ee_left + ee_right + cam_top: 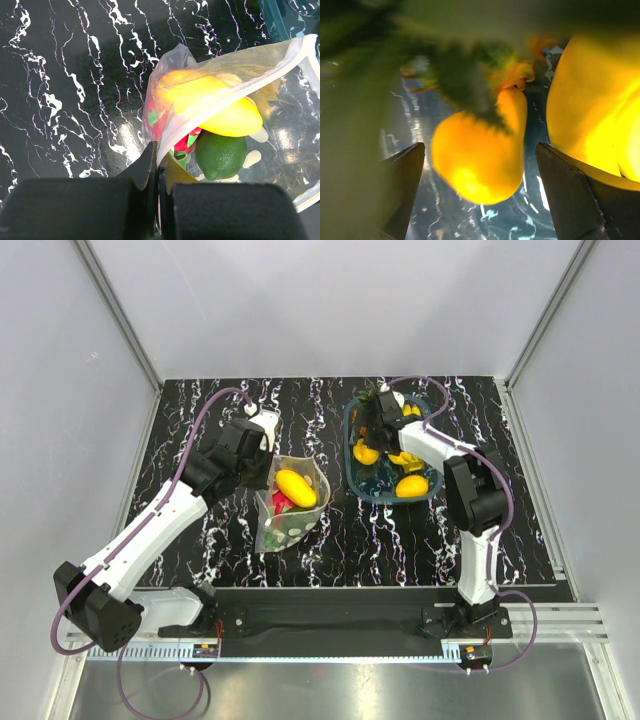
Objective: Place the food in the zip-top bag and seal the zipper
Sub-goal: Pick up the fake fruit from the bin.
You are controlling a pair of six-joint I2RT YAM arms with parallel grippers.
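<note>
The clear dotted zip-top bag (290, 508) lies left of centre with its mouth open. In it are a yellow fruit (295, 486), the pink-red dragon fruit (281, 503) and a green lime (220, 155). My left gripper (268, 462) is shut on the bag's mouth edge; in the left wrist view its jaws (159, 151) pinch the plastic by the whitish zipper strip (250, 82). My right gripper (373, 438) is down in the teal basket, open. Its jaws (480, 146) stand either side of a yellow fruit (479, 160) without touching it.
The dark teal oval basket (352, 478) stands at the back right with several yellow fruits (411, 486) in it. Another yellow fruit (590, 110) lies close to my right finger. A blurred green leafy thing (465, 85) hangs across the right wrist view.
</note>
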